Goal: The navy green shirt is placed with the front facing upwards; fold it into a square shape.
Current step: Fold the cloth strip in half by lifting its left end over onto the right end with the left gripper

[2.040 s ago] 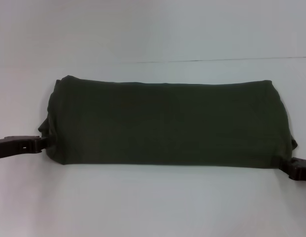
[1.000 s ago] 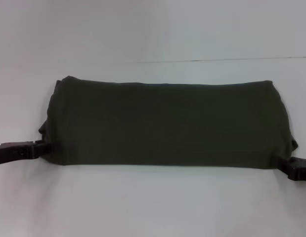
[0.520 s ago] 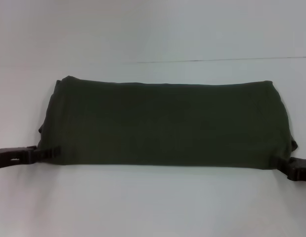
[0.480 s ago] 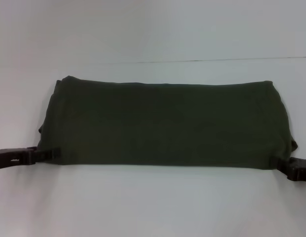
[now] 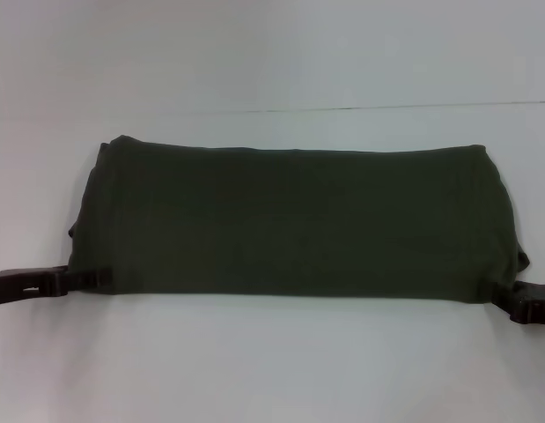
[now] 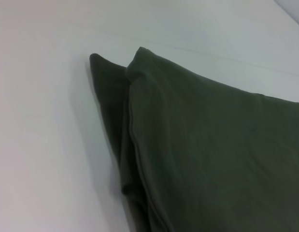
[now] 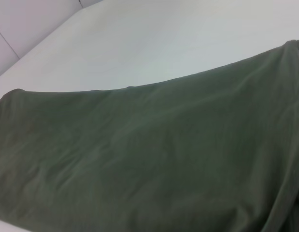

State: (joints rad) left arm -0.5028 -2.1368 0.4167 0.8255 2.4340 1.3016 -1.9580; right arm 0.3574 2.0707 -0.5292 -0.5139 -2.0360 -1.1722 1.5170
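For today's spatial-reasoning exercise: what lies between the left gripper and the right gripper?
In the head view, the folded shirt fills the stretch between the left gripper and the right gripper, one at each near corner. Nothing else lies there.

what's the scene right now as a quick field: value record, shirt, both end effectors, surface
shirt: dark green, folded into a long band lying flat across the table, plain cloth up, no lettering showing
shape so far: wide rectangle, not yet square
left end effector: at the band's near left corner, touching the cloth
right end effector: at the band's near right corner, touching the cloth
layers: left wrist view shows stacked folded edges at the left end
table: white, with a thin seam line beyond the shirt
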